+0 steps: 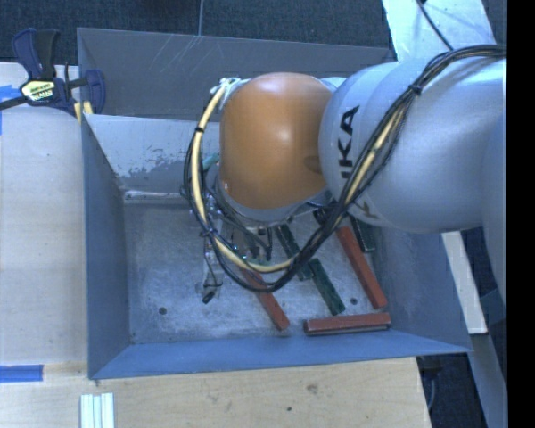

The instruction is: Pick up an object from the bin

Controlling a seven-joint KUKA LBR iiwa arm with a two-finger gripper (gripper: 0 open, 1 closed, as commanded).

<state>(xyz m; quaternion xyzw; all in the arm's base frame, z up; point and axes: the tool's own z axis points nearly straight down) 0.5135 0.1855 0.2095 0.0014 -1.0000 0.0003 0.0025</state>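
Observation:
My gripper (pixel 253 238) is low in the middle of the bin, mostly hidden under the arm's wrist. Just below it a short reddish-brown bar (pixel 273 311) lies at a slant on the bin floor. Dark green bars (pixel 326 290) lie crossed to its right, partly under the cables. A longer reddish-brown bar (pixel 360 268) runs diagonally beside them. Another reddish-brown bar (pixel 348 324) lies flat along the bin's near wall. The small dark piece (pixel 209 293) at the gripper's lower left is the tip of its own finger.
The arm and its orange cover fill the bin's upper middle and right, with looped cables hanging beneath. The left half of the bin floor is bare grey metal. Sloped walls close in on all sides.

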